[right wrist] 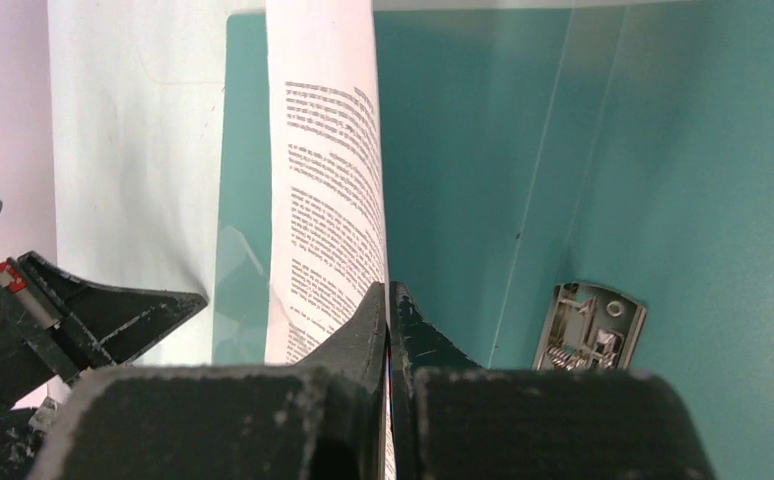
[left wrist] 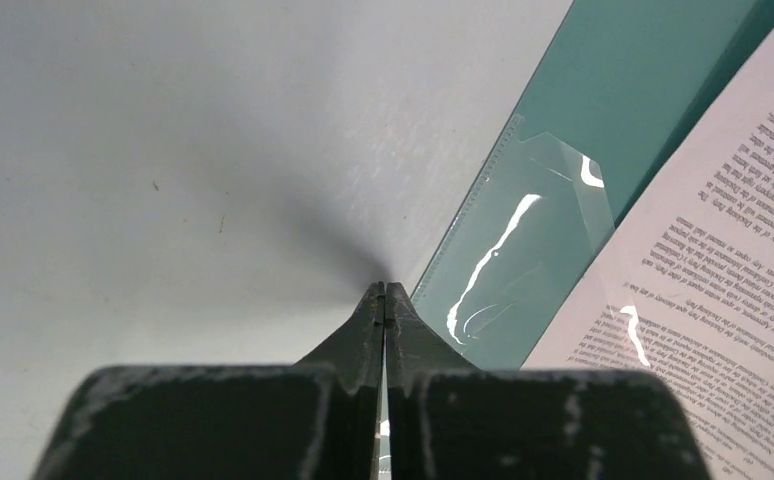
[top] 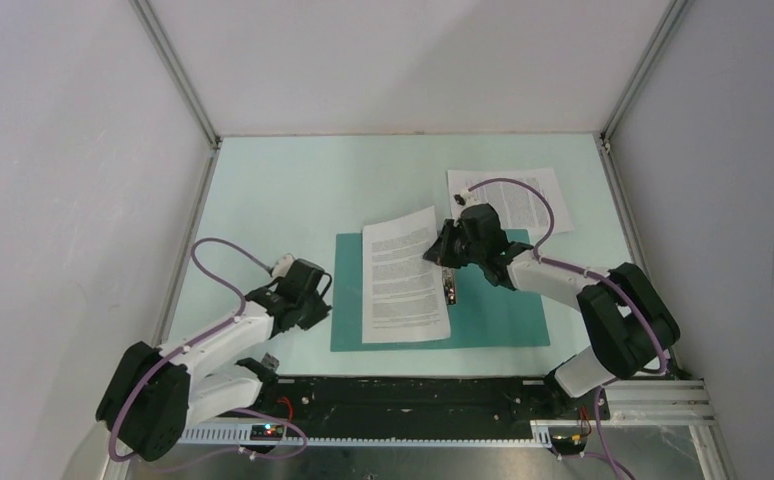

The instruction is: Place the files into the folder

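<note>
Right pincer (right wrist: 390,295) was pinching the right edge of 1 paper sheet (top: 403,275). We saw that sheet lying on the left half of the open folder (top: 503,315), with its far corner lifted up. The metal clip (right wrist: 588,325) sat just right of this pincer. The other sheet (top: 523,195) lay on the table (top: 283,190) behind the folder. Left pincer (left wrist: 384,292) was pressed together, holding nothing, just beside the folder's left edge.

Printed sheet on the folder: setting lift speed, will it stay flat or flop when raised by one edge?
Probably floppy: pinched in the right claw, the printed sheet curls at its held edge. A single thin sheet, likely light enough to flutter. It may slide on the glossy folder.
</note>
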